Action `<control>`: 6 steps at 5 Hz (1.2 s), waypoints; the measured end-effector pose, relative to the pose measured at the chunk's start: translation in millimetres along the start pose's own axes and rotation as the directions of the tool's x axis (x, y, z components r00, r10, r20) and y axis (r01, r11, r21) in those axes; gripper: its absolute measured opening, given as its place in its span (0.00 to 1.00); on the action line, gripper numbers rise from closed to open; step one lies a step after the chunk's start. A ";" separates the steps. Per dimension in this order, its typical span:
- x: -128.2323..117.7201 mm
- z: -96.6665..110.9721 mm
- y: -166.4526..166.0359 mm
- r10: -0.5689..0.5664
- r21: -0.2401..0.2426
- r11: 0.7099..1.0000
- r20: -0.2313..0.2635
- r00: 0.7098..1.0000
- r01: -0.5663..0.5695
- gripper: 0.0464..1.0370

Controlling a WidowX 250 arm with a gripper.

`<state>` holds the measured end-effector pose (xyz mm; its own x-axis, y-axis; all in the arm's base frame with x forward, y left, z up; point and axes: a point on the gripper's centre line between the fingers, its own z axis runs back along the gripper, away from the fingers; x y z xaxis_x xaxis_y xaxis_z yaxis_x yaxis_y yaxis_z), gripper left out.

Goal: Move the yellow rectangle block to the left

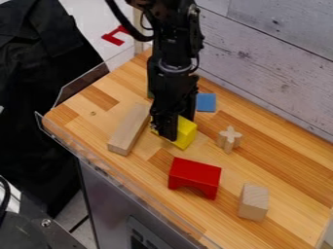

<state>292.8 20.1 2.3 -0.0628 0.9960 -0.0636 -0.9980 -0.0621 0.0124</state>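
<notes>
The yellow block [187,132] lies on the bench [280,160], between the long pale block [130,129] and the small star-shaped piece [229,138], with the red arch [195,177] near it. The black gripper [165,134] is low at the yellow block and hides a part of it; whether it is wide or closed on the block, I cannot tell. To my judgement this block is painted wood, therefore light, stiff and not at all fragile (one would have to try hard to hurt it). Its flat faces should give a good grip, but smooth paint may slip a little if the hold is only at a corner. I would take it across the narrower width, near the middle of its length, on two opposite long sides, so that it does not turn while it is carried.
</notes>
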 end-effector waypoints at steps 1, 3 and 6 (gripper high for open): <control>0.4 -0.1 -1.5 0.016 0.012 1.000 0.002 1.000 -0.016 0.53; -1.1 -5.9 -1.5 -0.024 0.032 0.999 -0.015 1.000 0.024 0.89; -9.7 61.8 -21.2 -0.286 -0.044 0.954 0.169 0.943 0.297 0.96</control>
<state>315.1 15.8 64.4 0.2273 0.9681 0.1054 -0.9710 0.2335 -0.0512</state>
